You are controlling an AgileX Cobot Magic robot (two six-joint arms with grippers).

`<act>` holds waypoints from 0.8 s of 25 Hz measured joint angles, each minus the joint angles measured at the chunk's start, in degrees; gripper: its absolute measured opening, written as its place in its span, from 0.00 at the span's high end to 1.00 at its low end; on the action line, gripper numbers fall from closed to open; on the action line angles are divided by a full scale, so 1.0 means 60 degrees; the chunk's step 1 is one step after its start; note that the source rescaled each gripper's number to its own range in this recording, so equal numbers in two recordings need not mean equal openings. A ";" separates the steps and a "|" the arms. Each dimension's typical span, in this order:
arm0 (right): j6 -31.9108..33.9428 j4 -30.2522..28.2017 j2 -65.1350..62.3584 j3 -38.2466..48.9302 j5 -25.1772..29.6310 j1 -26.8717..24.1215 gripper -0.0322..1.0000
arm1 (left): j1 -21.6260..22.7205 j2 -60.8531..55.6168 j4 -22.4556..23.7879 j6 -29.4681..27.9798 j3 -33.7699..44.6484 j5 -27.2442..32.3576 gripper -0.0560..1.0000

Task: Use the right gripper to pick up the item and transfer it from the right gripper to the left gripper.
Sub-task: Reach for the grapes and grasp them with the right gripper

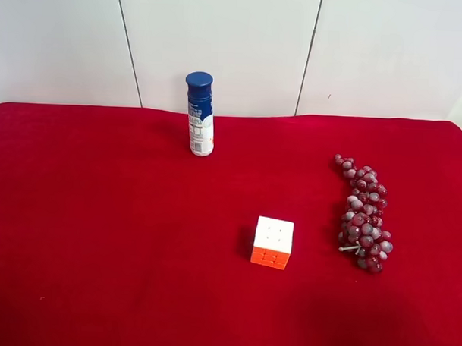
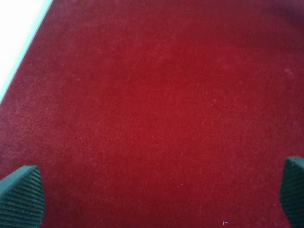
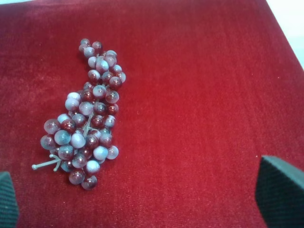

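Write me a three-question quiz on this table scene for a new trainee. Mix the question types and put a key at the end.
1. True or false: the long bunch of glossy dark-red and greyish-white grapes lies apart from the white-and-orange puzzle cube.
2. In the exterior high view, which stands nearest the white wall? A the cube; B the blue-capped white plastic bottle; C the grapes.
3. Fill in: the right gripper has its black jaws ___, with nothing between them.
Key: 1 true; 2 B; 3 open.
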 joint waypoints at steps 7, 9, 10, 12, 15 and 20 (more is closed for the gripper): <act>0.0000 0.0000 0.0000 0.0000 0.0000 0.0000 0.00 | 0.0000 0.0000 0.0000 0.0000 0.0000 0.0000 0.00; 0.0000 0.0000 0.0000 0.0000 0.0000 0.0000 0.00 | 0.0000 0.0000 0.0000 0.0000 0.0000 0.0000 0.00; 0.0000 0.0000 0.0000 0.0000 0.0000 0.0000 0.00 | -0.0032 0.0000 0.0000 0.0000 0.0000 0.0000 0.00; 0.0000 0.0000 0.0000 0.0000 0.0000 0.0000 0.00 | -0.0111 0.0000 0.0000 0.0000 0.0000 0.0000 0.00; 0.0000 0.0000 0.0000 0.0000 0.0000 0.0000 0.00 | -0.0285 0.0000 0.0000 0.0000 0.0000 0.0000 0.00; 0.0000 0.0000 0.0000 0.0000 0.0000 0.0000 0.00 | -0.0412 0.0000 0.0000 0.0000 0.0000 0.0000 0.00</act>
